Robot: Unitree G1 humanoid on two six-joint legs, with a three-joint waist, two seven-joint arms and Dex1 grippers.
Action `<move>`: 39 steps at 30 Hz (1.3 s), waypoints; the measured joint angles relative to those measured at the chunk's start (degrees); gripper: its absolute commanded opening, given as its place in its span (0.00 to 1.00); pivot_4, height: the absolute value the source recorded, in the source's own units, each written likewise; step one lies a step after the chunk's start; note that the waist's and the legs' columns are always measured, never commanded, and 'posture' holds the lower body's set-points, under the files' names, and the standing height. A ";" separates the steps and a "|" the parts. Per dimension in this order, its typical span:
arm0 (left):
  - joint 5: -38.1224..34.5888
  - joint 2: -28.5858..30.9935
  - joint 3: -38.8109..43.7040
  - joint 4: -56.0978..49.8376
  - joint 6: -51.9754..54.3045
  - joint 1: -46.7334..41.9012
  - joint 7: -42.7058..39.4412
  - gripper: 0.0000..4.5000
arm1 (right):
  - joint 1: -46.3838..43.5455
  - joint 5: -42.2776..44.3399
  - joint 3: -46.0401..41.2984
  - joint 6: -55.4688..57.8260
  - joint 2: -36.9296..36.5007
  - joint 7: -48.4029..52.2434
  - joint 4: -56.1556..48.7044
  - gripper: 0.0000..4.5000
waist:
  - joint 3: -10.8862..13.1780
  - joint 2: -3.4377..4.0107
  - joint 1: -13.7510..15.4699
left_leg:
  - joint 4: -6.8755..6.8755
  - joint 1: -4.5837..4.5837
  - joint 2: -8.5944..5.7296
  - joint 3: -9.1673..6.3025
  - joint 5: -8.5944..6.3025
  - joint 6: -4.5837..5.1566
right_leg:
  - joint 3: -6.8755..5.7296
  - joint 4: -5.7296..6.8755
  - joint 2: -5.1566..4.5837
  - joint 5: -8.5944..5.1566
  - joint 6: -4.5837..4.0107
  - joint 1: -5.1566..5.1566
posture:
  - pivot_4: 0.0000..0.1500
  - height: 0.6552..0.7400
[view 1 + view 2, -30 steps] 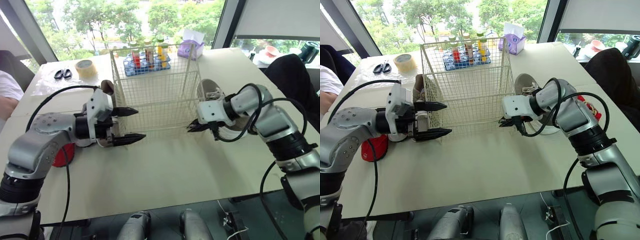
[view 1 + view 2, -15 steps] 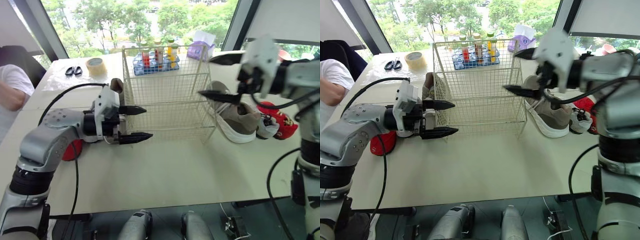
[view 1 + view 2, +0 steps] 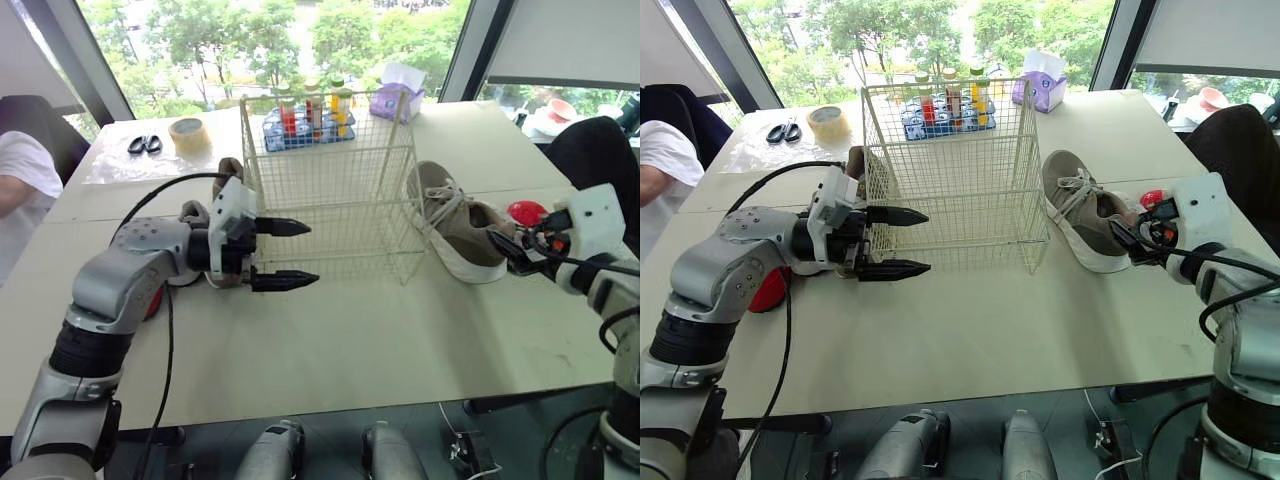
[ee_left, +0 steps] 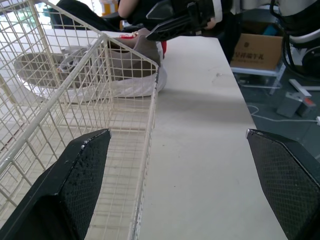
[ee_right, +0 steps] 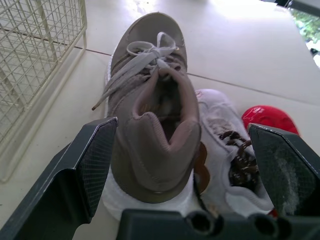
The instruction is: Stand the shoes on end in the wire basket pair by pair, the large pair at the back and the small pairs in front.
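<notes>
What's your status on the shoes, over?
Left end effector open beside wire basket. Right end effector open at heel of taupe sneaker, not gripping. Basket holds no shoes. Small white shoe crowds sneaker.

My G1's arms on the feed, for anyone curious

The left arm point(image 3: 120, 285) and right arm point(image 3: 1240, 300) were silver-grey shells with black joints, and I saw a black cable point(image 3: 160, 190) looping off each. The left gripper point(image 3: 312, 254) had two pointed black fingers point(image 4: 82, 170) with a fine cross-hatched grip face, on a white block. The right gripper point(image 5: 182, 124) had the same black fingers on a boxy white housing.
</notes>
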 measured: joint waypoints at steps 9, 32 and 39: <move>-0.01 0.02 0.25 -1.47 0.62 0.93 1.41 1.00 | -0.98 2.41 2.92 -6.69 2.55 -2.64 10.44 0.99 | 0.00 0.00 -0.05 | 0.00 0.03 0.00 0.00 0.01 0.00 | 0.01 0.02 0.01 0.00 0.00 0.02 | 1.00 1.00; -5.55 -2.14 5.57 1.70 4.95 -3.88 6.21 1.00 | -7.14 7.19 4.00 -13.14 3.40 -10.87 9.83 0.03 | 0.07 0.04 -0.97 | 0.00 0.10 0.00 0.00 0.03 -0.04 | 0.04 0.19 0.03 0.00 0.01 -0.02 | 1.00 1.00; -6.71 -2.01 7.96 11.57 7.23 -11.33 6.15 1.00 | -16.86 10.23 -2.25 -19.12 -4.53 -11.16 0.94 0.03 | 0.05 0.00 -0.94 | -0.02 0.08 0.01 -0.02 0.06 -0.08 | -0.01 0.21 0.05 -0.03 0.02 -0.03 | 1.00 1.00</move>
